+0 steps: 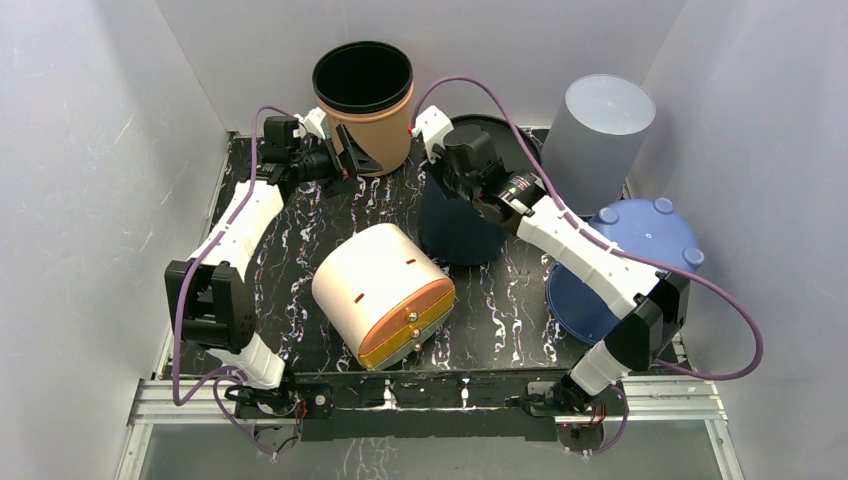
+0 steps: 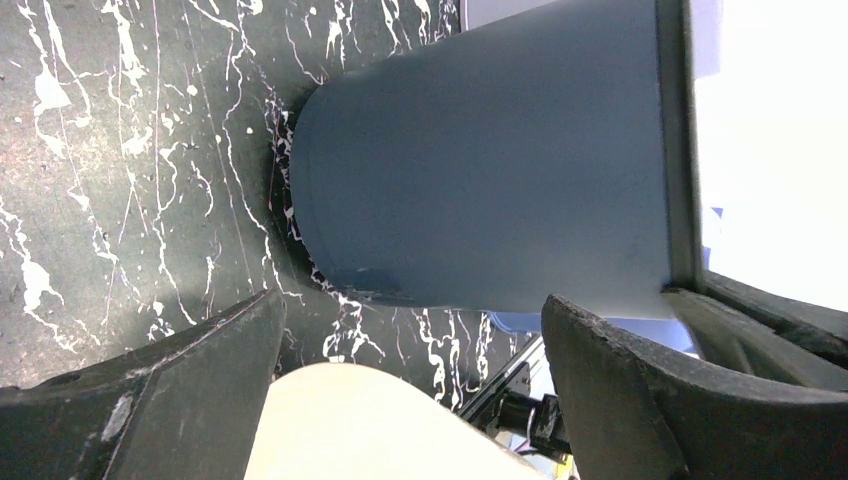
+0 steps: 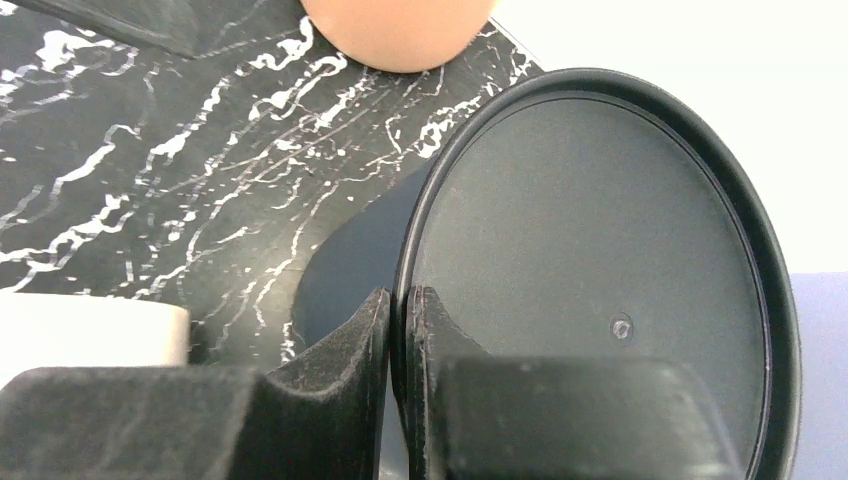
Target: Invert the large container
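Bright, even light; soft shadows; wrist backgrounds overexposed.

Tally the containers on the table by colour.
Tan container: 1
Dark navy container: 1
Grey container: 1
Blue container: 1
Cream container: 1
Total: 5

Looked down from above, behind the arm bases (image 1: 262, 398), over the marbled table (image 1: 300, 228). From the left wrist, faced the dark blue container (image 2: 480, 160) closely, rolled sideways. From the right wrist, sat closer still at its rim. Caught it in all three.
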